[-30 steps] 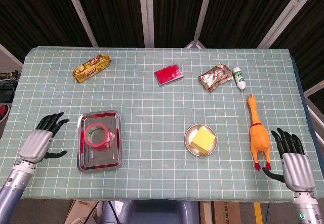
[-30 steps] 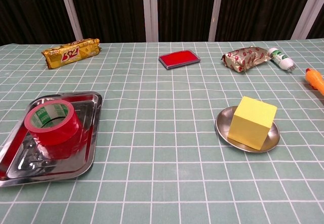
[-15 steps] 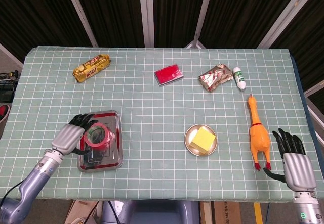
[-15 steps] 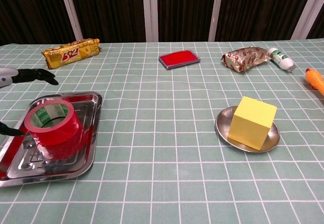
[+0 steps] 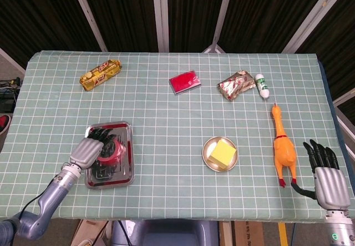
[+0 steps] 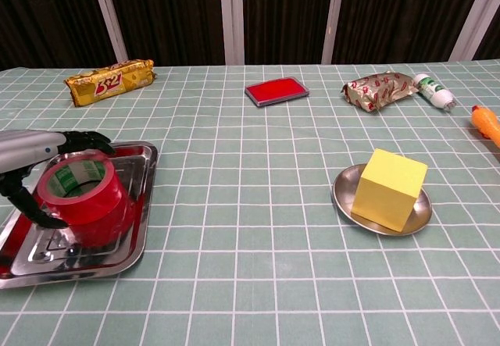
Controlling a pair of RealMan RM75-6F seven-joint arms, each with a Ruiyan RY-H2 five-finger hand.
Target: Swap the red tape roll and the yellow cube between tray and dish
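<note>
**Left hand arrives over the tape roll**

Since half a second ago the left hand [image 5: 87, 152] has moved further onto the tray [image 5: 127, 170], and it now sits over the red tape roll [image 6: 84, 192], which stands in the tray. From the chest camera its dark fingers [image 6: 87, 138] arch over the roll's far rim and the thumb curves down at the near left side — spread around the roll, though whether they touch it I cannot tell. The head camera alone shows the right hand [image 5: 327, 174], fingers spread and holding nothing, near the counter's front right corner.

The yellow cube [image 5: 222, 152] sits in the round dish [image 5: 207, 154], well apart from the tray. A green gridded cloth [image 5: 166, 124] covers the counter; dark panels with pale struts stand behind.

Along the far side lie a gold snack pack [image 5: 100, 74], a red pad [image 5: 184, 82], a crinkled wrapper [image 5: 236, 84] and a small white bottle [image 5: 262, 85]. A rubber chicken [image 5: 282, 145] lies near the right edge — between tray and dish the cloth is bare.
</note>
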